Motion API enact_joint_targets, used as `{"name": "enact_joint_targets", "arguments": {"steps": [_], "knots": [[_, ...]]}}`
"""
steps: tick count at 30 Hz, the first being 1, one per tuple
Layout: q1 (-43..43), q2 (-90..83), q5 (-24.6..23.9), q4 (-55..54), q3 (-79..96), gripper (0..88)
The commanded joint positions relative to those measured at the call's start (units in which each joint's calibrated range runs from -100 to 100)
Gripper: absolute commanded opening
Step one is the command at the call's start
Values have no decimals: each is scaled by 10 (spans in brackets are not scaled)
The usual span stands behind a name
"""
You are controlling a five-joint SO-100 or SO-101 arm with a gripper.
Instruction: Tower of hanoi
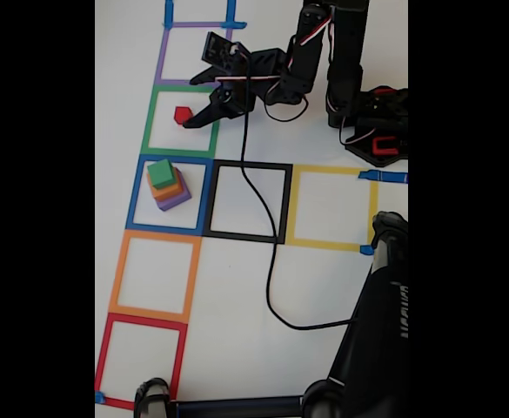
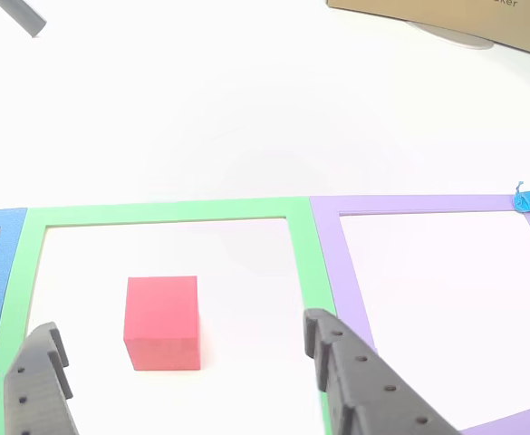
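Gripper [image 1: 204,97] hung wide open w/ nothing held, over the green square [image 1: 154,109] in the fixed view. Red cube [image 2: 162,322] sat on the table inside that square, between the two fingers [image 2: 342,362] in the other view, just ahead of the tips, not touching either; nearer the left finger there. In the fixed view the cube [image 1: 183,115] lay just left of the lower fingertip. Stack of blocks [image 1: 166,185] (green top, orange, purple base) stood in the blue square [image 1: 136,193], well apart from gripper, below it in that view. Black cable [image 1: 267,261] trailed from the arm across the black square [image 1: 285,205].
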Motion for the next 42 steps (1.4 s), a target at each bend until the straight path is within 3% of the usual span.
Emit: {"name": "enact_joint_targets", "arguments": {"steps": [1,10,25,42], "knots": [[0,54,4,-59,-36,287],[-19,154,4,-77,-131,262],[-52,197,4,-103,-122,233],[-63,202,4,-96,-119,98]]}}
